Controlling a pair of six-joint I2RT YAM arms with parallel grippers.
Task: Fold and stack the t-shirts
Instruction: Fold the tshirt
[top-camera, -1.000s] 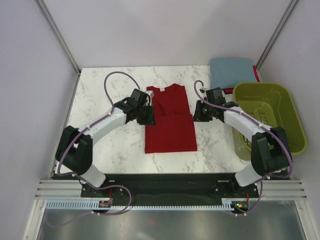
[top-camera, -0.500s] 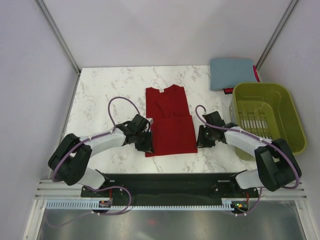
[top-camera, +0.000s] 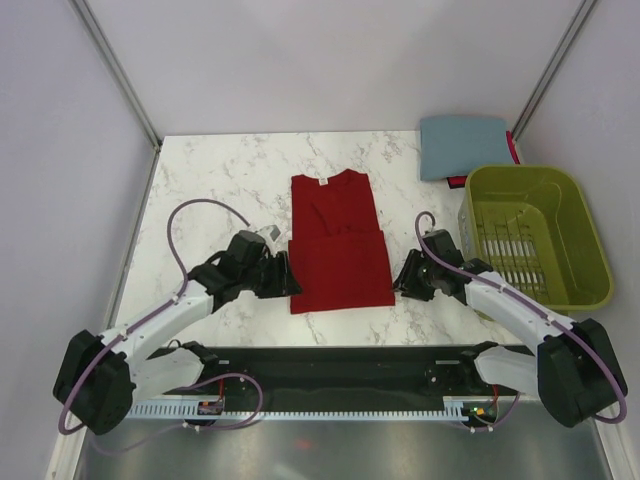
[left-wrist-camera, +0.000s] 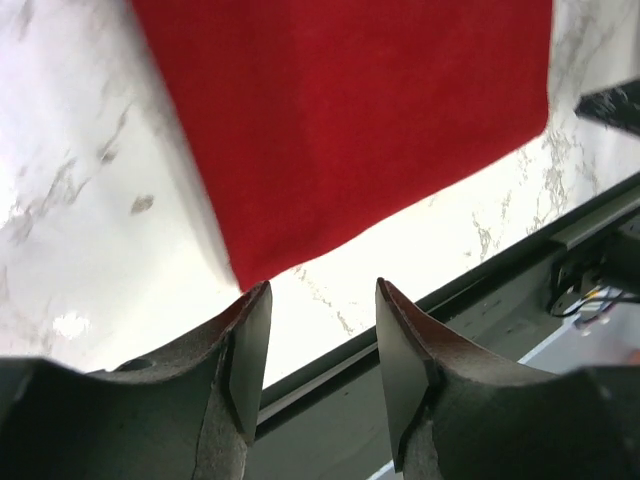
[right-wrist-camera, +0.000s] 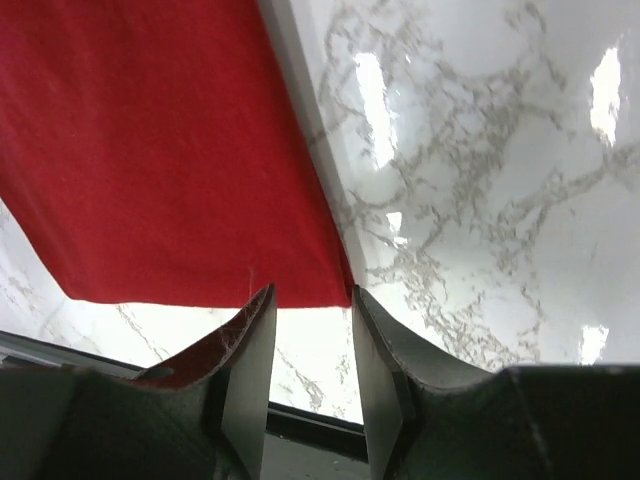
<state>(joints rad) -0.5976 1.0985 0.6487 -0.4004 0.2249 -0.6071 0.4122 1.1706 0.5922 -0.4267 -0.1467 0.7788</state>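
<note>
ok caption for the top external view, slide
A dark red cloth t-shirt on a marble table, left gripper and right gripper open at its near corners.

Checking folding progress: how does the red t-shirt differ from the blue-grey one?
The dark red t-shirt lies mid-table as a long rectangle with its collar showing; the blue-grey t-shirt is a smaller, compact square at the far right corner, just beyond the olive-green basket. Both lie flat.

Basket (top-camera: 537, 235) near right gripper (top-camera: 399, 284) — open tabletop (top-camera: 200, 190) left
</note>
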